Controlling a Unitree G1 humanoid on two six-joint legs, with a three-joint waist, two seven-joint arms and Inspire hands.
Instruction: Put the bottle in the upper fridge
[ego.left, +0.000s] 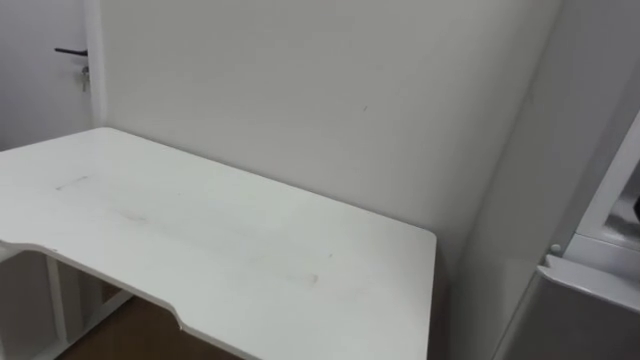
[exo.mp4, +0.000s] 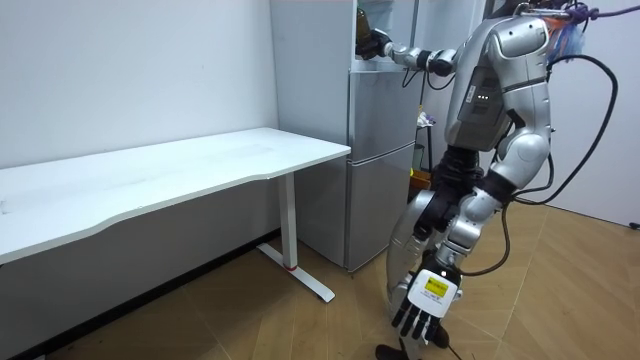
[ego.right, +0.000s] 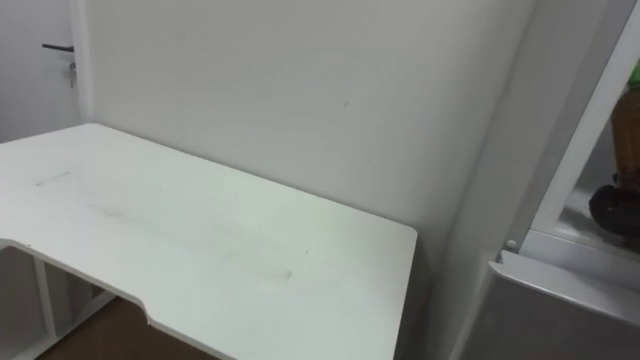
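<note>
I stand in front of a grey three-part fridge (exo.mp4: 380, 170), to the right of a white table. My right arm reaches up into the open upper compartment (exo.mp4: 385, 25). My right hand (exo.mp4: 377, 45) is dark and curled round the lower part of a brownish bottle (exo.mp4: 361, 22), which stands upright inside. In the right eye view that hand (ego.right: 612, 210) shows at the right edge inside the compartment, with the bottle (ego.right: 630, 125) above it. My left hand (exo.mp4: 425, 308) hangs low by my leg, fingers relaxed and holding nothing.
The long white table (ego.left: 200, 230) stands against the wall to my left, its corner close to the fridge's side. A door with a dark handle (ego.left: 70, 52) is at the far left. Wooden floor (exo.mp4: 300, 330) lies around me.
</note>
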